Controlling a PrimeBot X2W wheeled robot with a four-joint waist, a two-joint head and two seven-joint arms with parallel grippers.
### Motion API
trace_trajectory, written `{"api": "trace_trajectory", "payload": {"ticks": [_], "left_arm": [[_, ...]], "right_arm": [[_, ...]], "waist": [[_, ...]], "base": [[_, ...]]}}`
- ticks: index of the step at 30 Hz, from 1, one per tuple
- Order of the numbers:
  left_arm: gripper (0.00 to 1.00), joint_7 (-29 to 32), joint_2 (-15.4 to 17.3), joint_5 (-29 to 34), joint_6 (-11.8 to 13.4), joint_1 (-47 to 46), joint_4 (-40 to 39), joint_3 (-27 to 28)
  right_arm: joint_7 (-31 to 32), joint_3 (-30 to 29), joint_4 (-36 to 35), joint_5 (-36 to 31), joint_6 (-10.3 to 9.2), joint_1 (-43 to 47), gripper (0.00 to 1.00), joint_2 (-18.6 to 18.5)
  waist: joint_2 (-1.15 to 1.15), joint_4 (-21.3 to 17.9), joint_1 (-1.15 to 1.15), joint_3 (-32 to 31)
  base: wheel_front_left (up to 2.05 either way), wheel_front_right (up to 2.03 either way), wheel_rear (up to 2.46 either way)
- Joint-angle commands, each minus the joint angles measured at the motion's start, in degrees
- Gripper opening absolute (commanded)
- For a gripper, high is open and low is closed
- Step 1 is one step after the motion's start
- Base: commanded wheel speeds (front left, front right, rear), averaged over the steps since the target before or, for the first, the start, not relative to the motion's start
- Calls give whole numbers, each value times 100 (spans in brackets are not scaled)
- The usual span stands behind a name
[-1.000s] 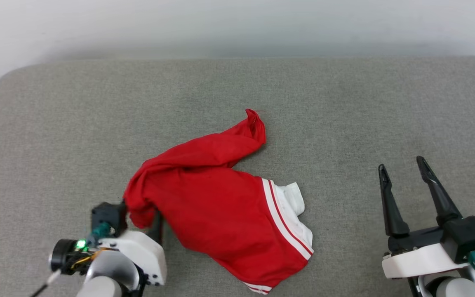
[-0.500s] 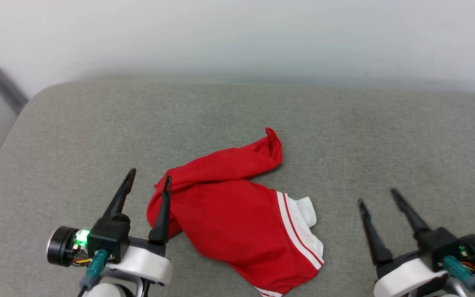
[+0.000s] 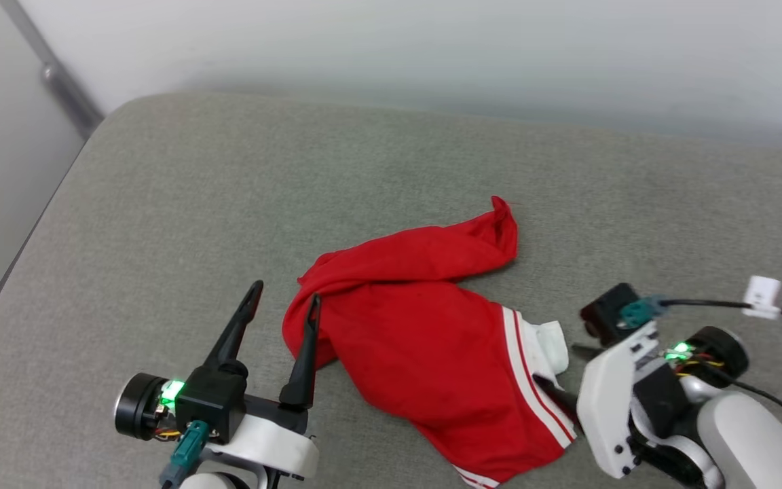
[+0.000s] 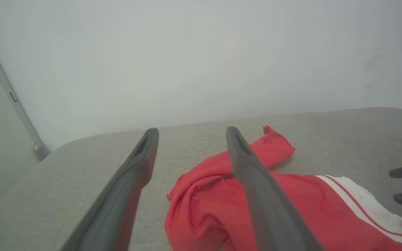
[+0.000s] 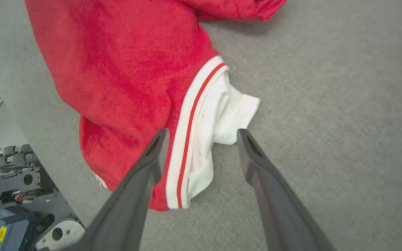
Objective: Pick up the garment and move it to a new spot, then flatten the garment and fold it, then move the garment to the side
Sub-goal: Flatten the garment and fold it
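Observation:
The garment (image 3: 425,339) lies crumpled on the grey cushion (image 3: 160,224), red with a white sleeve (image 3: 544,346) and red-striped trim at its right end. My left gripper (image 3: 284,295) stands open at the garment's left bunch, its right finger crossing the red edge and nothing between the fingers. In the left wrist view the left gripper (image 4: 191,130) points past the garment (image 4: 194,209) toward the wall. My right gripper (image 3: 554,363) is turned leftward at the sleeve. The right wrist view has the right gripper (image 5: 202,132) open, its fingers straddling the white sleeve (image 5: 222,111) of the garment (image 5: 124,69).
A white wall (image 3: 432,47) runs behind the cushion, with a metal rail (image 3: 58,81) at the far left. A black cable with a white tag (image 3: 761,295) trails from my right wrist. The cushion's near edge and robot base parts (image 5: 12,195) lie close to the garment.
The camera has shifted. My left gripper has lifted off the garment's left fold and now points forward toward the wall. My right gripper has swung leftward to the white sleeve.

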Motion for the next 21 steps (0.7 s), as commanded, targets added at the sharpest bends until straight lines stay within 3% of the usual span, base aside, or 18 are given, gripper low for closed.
{"api": "trace_trajectory", "payload": {"ticks": [1,7,15,16,21], "left_arm": [[100,-28,-66,33,-71,7,34,-3],[100,-22,-296,104,-266,-82,69,21],[100,-22,-529,214,-462,-113,54,146],[100,-22,-550,222,-487,-111,48,167],[100,-22,-600,291,-556,-45,78,302]], "right_arm": [[514,131,144,223,-1,-208,100,91],[1708,319,750,83,-1,-643,100,227],[1844,554,1276,-77,-1,-588,100,261],[1831,599,1330,-59,0,-550,0,248],[1605,589,1487,-97,-3,-533,0,28]], "waist": [[0,166,1,133],[0,490,1,298],[0,732,1,471],[0,740,1,481],[0,678,1,456]], "base": [[0,0,0],[0,0,0],[0,0,0],[0,0,0],[0,0,0]]}}
